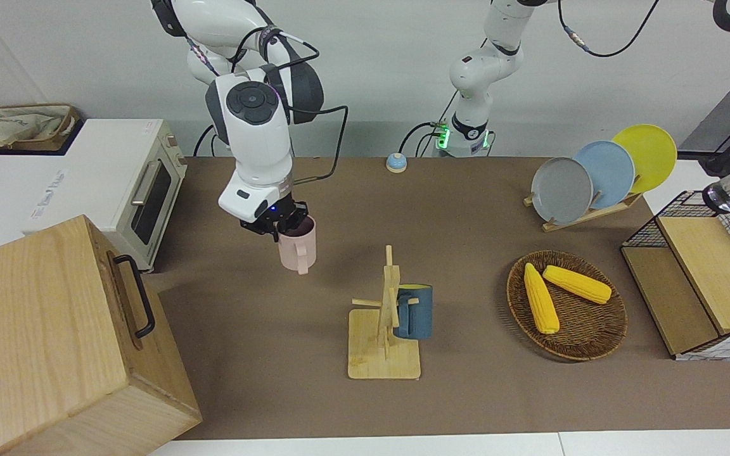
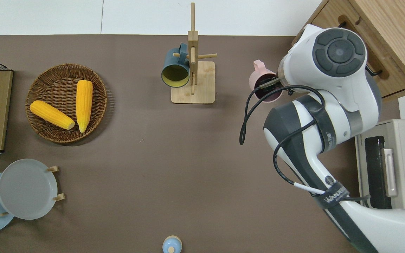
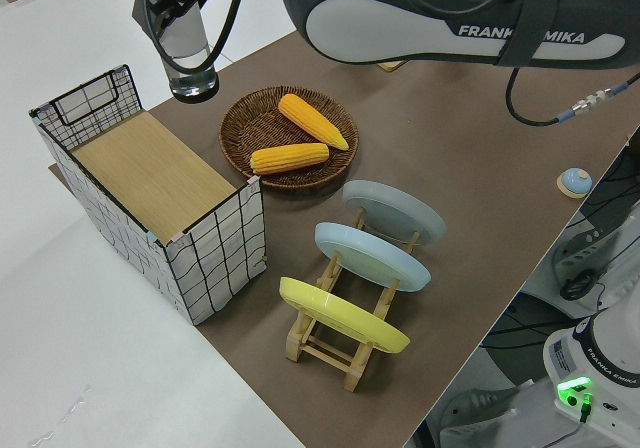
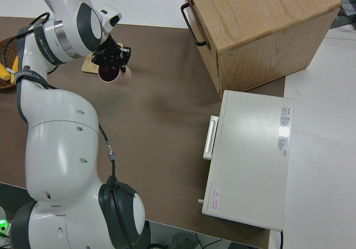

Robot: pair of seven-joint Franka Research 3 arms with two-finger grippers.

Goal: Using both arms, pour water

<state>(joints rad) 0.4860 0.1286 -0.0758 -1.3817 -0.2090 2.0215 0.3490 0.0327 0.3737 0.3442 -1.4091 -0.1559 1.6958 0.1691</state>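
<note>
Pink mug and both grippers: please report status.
Right gripper shut on pink mug, mug lifted. Left gripper holds clear glass over wire basket.

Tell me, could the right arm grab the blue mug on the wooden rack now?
Probably not yet: the right gripper is shut on a pink mug. The rack's post stands between it and the blue mug on the mug rack, too.

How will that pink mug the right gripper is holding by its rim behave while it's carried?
The pink ceramic-looking mug looks rigid, so it shouldn't flex. The right gripper pinches only one side of its rim, so the mug may swing or slip if its glaze is smooth. It would probably chip if dropped onto the table.
</note>
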